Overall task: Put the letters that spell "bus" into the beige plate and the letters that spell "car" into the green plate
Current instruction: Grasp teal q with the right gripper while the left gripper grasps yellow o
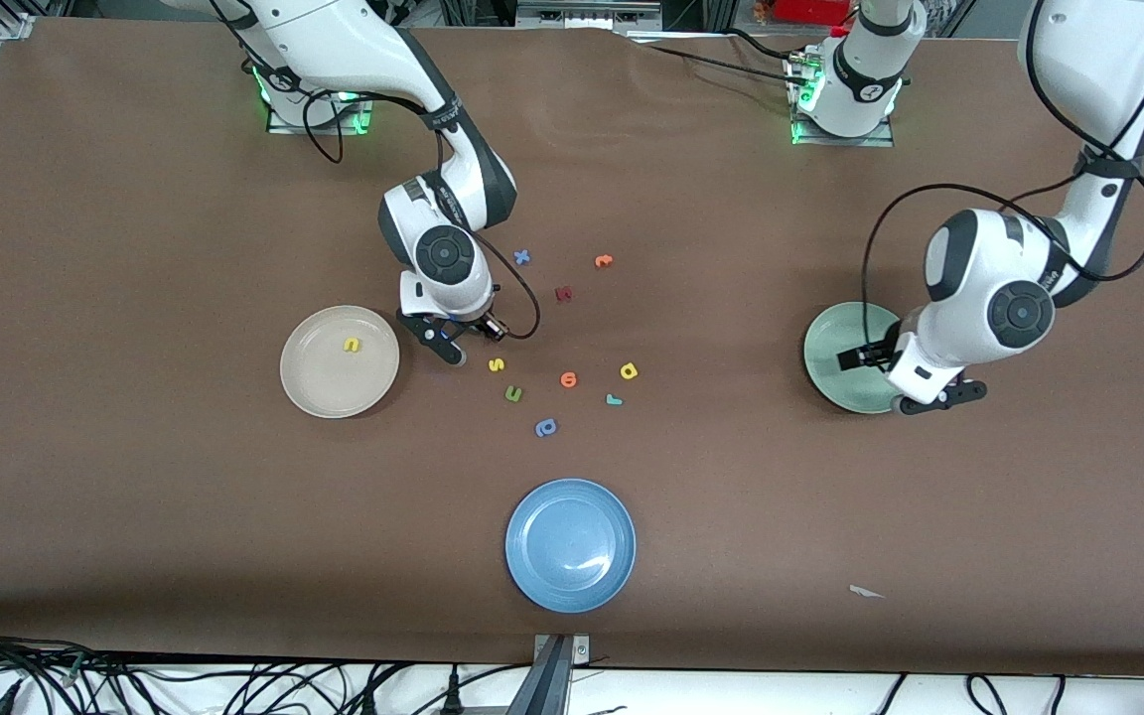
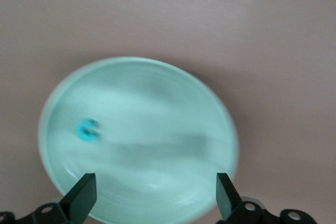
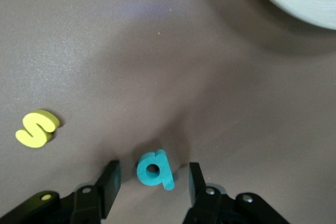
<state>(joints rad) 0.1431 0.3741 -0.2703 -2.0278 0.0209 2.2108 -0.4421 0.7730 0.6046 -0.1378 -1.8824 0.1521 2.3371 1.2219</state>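
The yellow "u" (image 1: 352, 345) is lying in the beige plate (image 1: 309, 388) and a teal letter (image 2: 88, 130) in the green plate (image 2: 157, 87); the right pincer (image 3: 152, 182) is straddling the teal "b" (image 3: 154, 169), jaws half-open, not gripping; the left pincer (image 2: 156, 192) is hanging wide open and empty over the green plate; nine other letters are waiting on the bench (image 1: 135, 199).

Brown table (image 1: 135, 477), blue plate (image 1: 570, 544) low in the middle, beige plate (image 1: 319, 389) holding a yellow "u" (image 1: 352, 345), pale green plate (image 2: 157, 103) with a teal "c" (image 2: 88, 130). Teal "b" (image 3: 154, 169), yellow "s" (image 3: 37, 128).

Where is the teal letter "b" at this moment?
The teal "b" lies on the table between the fingers of the right end effector, beside the beige plate and close to the yellow "s".
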